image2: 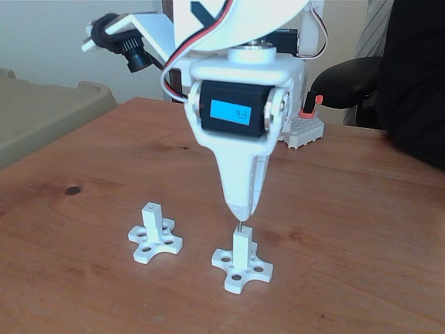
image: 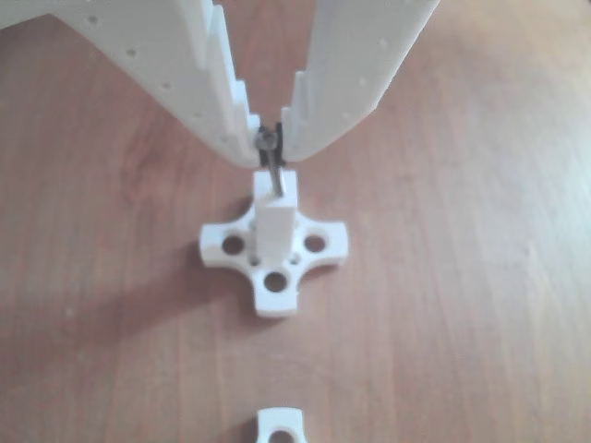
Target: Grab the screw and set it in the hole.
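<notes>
Insertion step in hand: pincer (image: 270, 140) pressed together on the head of the screw (image: 273, 173), shank hanging straight down, tip at the top face of the post (image2: 241, 245) toward the near edge of the counter (image2: 348, 229). Next: slight lowering, shank kept upright, then release. Hole (image: 277, 197) itself hidden behind the shank; depth of entry impossible to judge. Second post (image2: 152, 221) standing apart, toward the left in the fixed view.

The hole (image: 276, 197) seems hidden (blurry view) behind the screw (image: 271, 166) shank
</notes>
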Action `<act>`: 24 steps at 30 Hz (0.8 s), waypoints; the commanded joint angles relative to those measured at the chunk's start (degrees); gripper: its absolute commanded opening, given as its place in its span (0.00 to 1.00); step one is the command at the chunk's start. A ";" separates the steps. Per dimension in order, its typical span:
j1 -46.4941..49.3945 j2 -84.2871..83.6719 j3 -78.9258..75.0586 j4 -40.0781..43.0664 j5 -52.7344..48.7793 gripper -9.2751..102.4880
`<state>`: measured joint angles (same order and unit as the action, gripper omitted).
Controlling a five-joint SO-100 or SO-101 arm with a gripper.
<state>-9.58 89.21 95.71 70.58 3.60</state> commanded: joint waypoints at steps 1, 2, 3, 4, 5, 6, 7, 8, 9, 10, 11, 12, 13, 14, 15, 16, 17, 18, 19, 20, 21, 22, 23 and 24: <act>0.18 1.14 -0.70 0.35 -0.88 0.04; 0.09 1.23 -0.70 0.35 -0.88 0.04; 0.00 1.32 -0.70 0.35 -0.88 0.04; -0.09 1.32 -0.70 0.35 -0.88 0.04; -0.18 1.41 -0.70 0.44 -0.79 0.04; -0.26 1.41 -0.70 0.53 -0.79 0.04; -0.26 1.41 -0.79 0.53 -0.70 0.04; -0.35 1.41 -0.79 0.62 -0.70 0.04; -0.44 1.49 -0.79 0.62 -0.62 0.04; -0.44 1.49 -0.79 0.62 -0.62 0.04; -0.53 1.49 -0.79 0.62 -0.62 0.04; -0.62 1.49 -0.79 0.62 -0.62 0.04; -0.62 1.58 -0.88 0.70 -0.53 0.04; -0.70 1.58 -0.97 0.70 -0.53 0.04; -0.79 1.58 -0.97 0.79 -0.53 0.04; -0.88 1.58 -0.97 0.88 -0.44 0.04; -0.88 1.58 -1.05 0.97 -0.44 0.04; -0.97 1.58 -1.05 1.05 -0.44 0.04; -1.05 1.67 -1.05 1.14 -0.44 0.04; -1.05 1.67 -1.05 1.14 -0.44 0.04; -1.14 1.67 -1.05 1.23 -0.44 0.04; -1.14 1.76 -1.05 1.23 -0.35 0.04; -1.23 1.76 -1.05 1.32 -0.35 0.04; -1.32 1.76 -1.05 1.41 -0.35 0.04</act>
<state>-10.37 89.21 95.71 71.81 3.60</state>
